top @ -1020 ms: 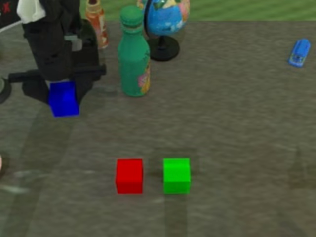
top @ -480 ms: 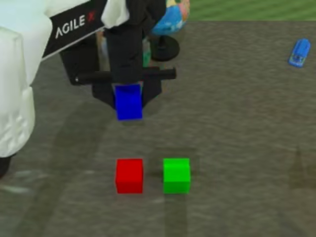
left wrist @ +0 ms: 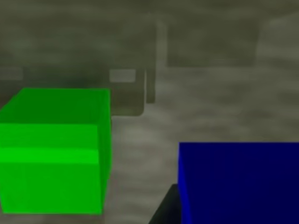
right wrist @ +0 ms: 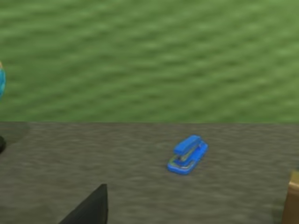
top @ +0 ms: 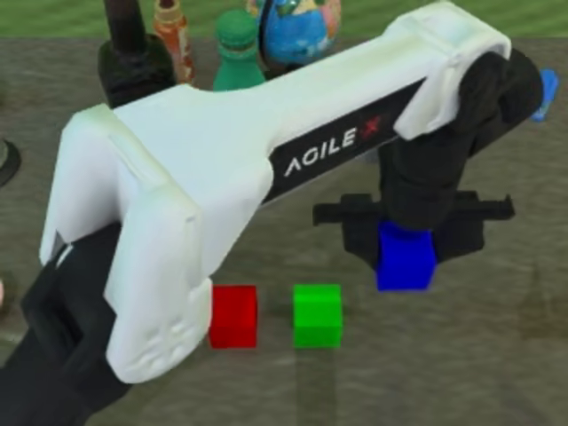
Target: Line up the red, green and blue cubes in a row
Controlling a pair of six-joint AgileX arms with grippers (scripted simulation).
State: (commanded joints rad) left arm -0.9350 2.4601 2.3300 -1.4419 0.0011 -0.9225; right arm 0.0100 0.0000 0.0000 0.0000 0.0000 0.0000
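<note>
Positions are given relative to the bright green matte cube [top: 318, 314], which is set on the mottled grey-brown table [top: 497, 355] toward the near edge, a little right of centre in the top view.

Directly to its left, separated by a narrow strip of bare table, the bright red matte cube [top: 233, 315] is seen on the same line; its left edge is partly covered by the white shell of the left arm [top: 222, 177], which is stretched diagonally across the table from the near left corner.

To the right of the green cube and slightly farther back, the deep blue matte cube [top: 406, 257] is held in the black left gripper [top: 406, 244]. The fingers are pinched on the blue cube's two sides. In the left wrist view the blue cube [left wrist: 238, 182] is seen beside the green cube [left wrist: 53, 151], with open table between them. Whether the blue cube is resting on the table or is lifted clear of it cannot be told.

Far behind the green cube, at the back edge, a teal-green bottle with a round cap [top: 238, 53], an orange bottle [top: 173, 35] and a blue globe on a black stand [top: 297, 27] are partly hidden by the arm.

Far right and back, a small blue stapler-shaped object [right wrist: 188, 154] is lying on the table in the right wrist view. The right gripper appears there only as a dark tip [right wrist: 88, 210]; its finger state cannot be told.
</note>
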